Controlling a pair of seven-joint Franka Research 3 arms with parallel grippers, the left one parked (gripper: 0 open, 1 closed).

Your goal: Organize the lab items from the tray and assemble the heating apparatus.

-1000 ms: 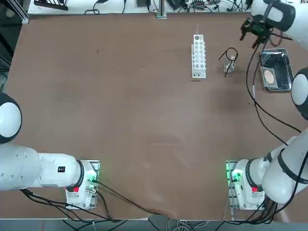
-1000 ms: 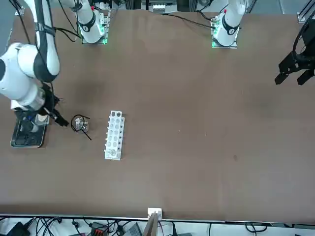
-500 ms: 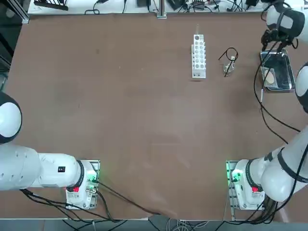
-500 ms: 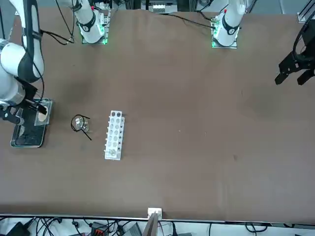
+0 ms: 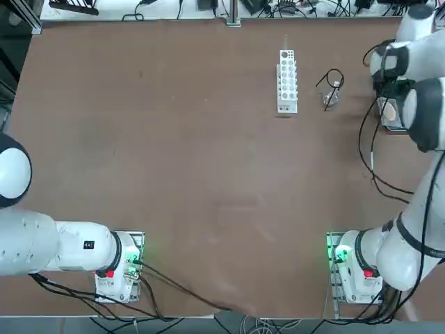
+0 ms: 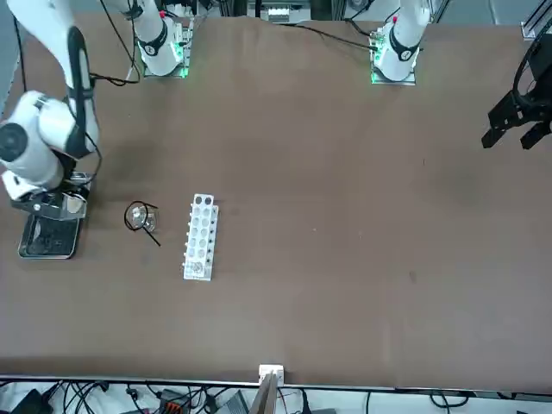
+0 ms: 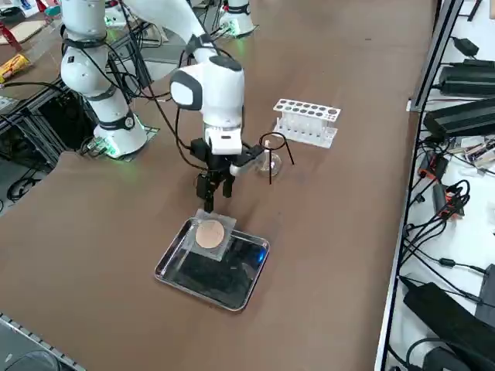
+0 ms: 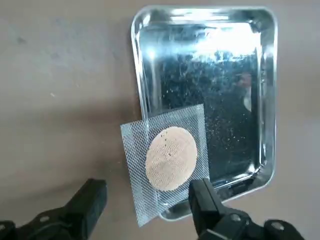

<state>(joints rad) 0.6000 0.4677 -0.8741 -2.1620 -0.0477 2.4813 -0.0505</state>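
The shiny metal tray (image 7: pixel 172 272) lies on the table's right side; it also shows in the wrist view (image 8: pixel 138 75) and in the front view (image 6: pixel 33 248). A round tan disc (image 8: pixel 171 157) on a square mesh sits at one end of the tray (image 7: pixel 209 234), with the mesh overhanging the rim. My right gripper (image 7: pixel 214 202) hangs open just above that end, its fingers straddling the mesh (image 8: pixel 147 189) without touching it. The small glass burner (image 7: pixel 268 163) stands under the black wire stand (image 7: pixel 273 142), between the tray and the rack.
A white holed rack (image 5: pixel 287 80) stands left of the burner and stand (image 5: pixel 332 87). The table's far edge runs well away from the tray, with cables and black equipment (image 7: pixel 464 77) beyond it. The right arm's body (image 5: pixel 424 111) covers most of the tray from above.
The right arm has swung from just beside the tray to over it, bringing the gripper down over the disc end. The fingers stayed open. Nothing else moved.
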